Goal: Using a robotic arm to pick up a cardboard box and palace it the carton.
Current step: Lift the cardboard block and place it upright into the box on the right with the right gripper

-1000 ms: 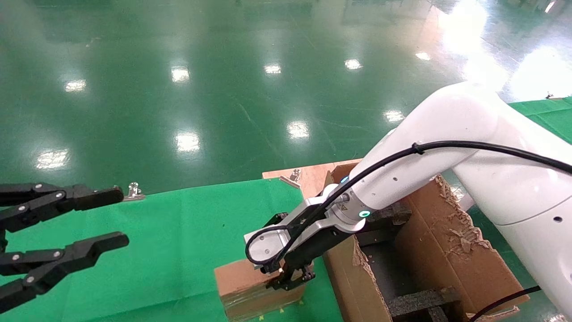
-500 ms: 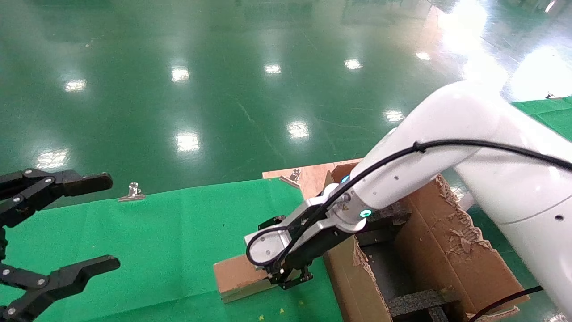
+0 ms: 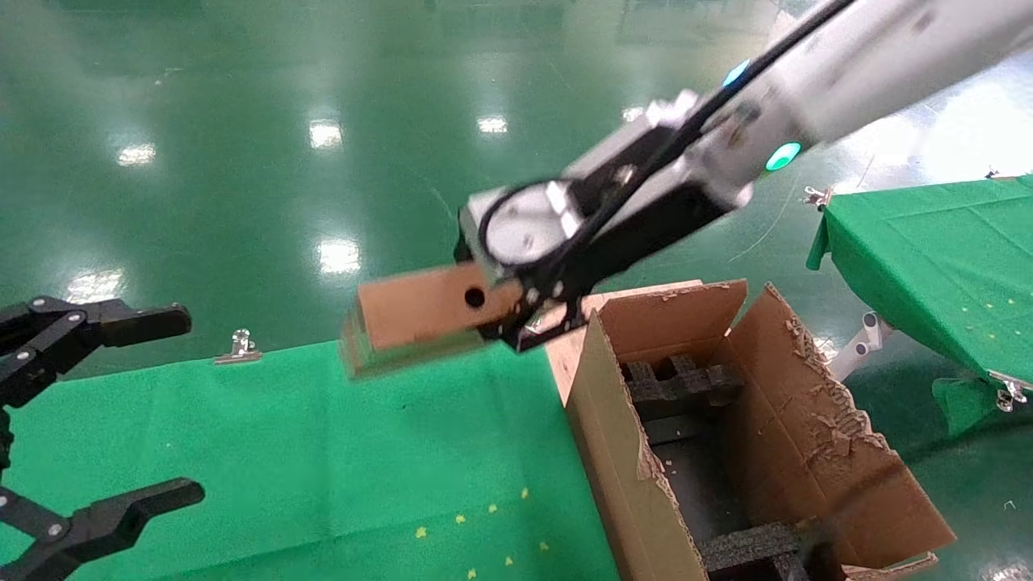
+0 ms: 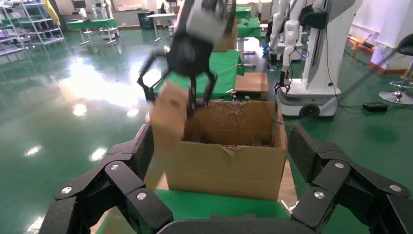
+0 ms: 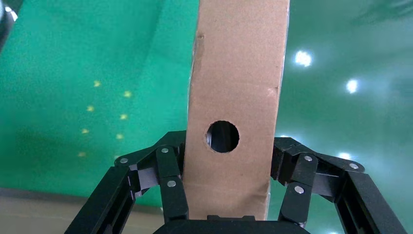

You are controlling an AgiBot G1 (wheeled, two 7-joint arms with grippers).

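The white robotic arm's right gripper (image 3: 508,315) is shut on one end of the small brown cardboard box (image 3: 420,311). It holds the box in the air above the far edge of the green table, just left of the carton (image 3: 613,452). In the right wrist view the fingers (image 5: 170,175) clamp both sides of the box (image 5: 236,87), whose round hole faces the camera. The carton stands open, with torn flaps and black foam inserts (image 3: 678,379) inside. My left gripper (image 3: 173,407) hovers open and empty at the table's left side, far from the box.
A green cloth (image 3: 323,452) covers the table, with a metal clip (image 3: 240,345) on its far edge. A second green table (image 3: 928,250) stands to the right of the carton. The glossy green floor lies beyond. Other robots (image 4: 316,53) stand behind the carton (image 4: 229,165) in the left wrist view.
The right arm has lifted the box off the green cloth, up and toward the table's far edge. The left gripper's fingers have spread wider.
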